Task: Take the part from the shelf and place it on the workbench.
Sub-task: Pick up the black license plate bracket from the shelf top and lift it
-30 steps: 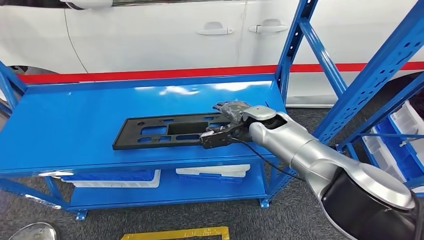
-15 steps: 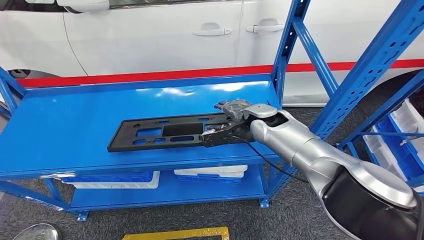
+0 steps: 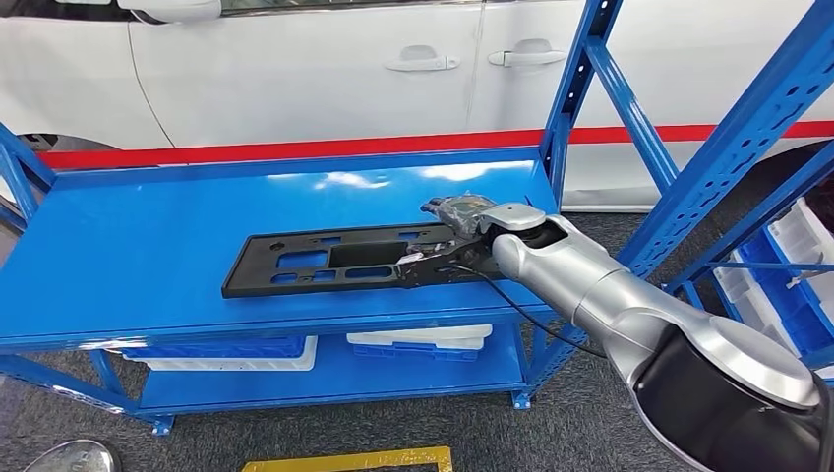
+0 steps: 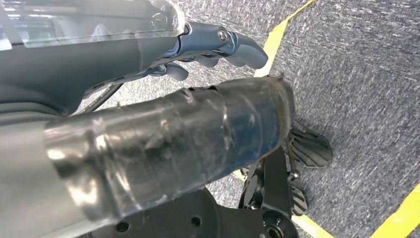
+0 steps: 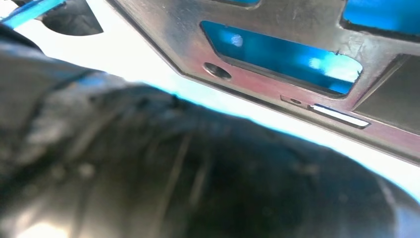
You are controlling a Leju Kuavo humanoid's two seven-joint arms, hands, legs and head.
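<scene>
On the blue shelf (image 3: pixel 148 246), the long black part (image 3: pixel 325 258) lies flat, stretching away to the left of the right hand (image 3: pixel 454 236). That hand rests at the part's near end, fingers over the top edge and thumb at the front edge; whether they actually clamp the part cannot be told. Close behind the hand, the part's cut-outs show blue shelf through them. The left hand (image 4: pixel 218 47) hangs over grey carpet (image 4: pixel 366 89), fingers extended, holding nothing.
</scene>
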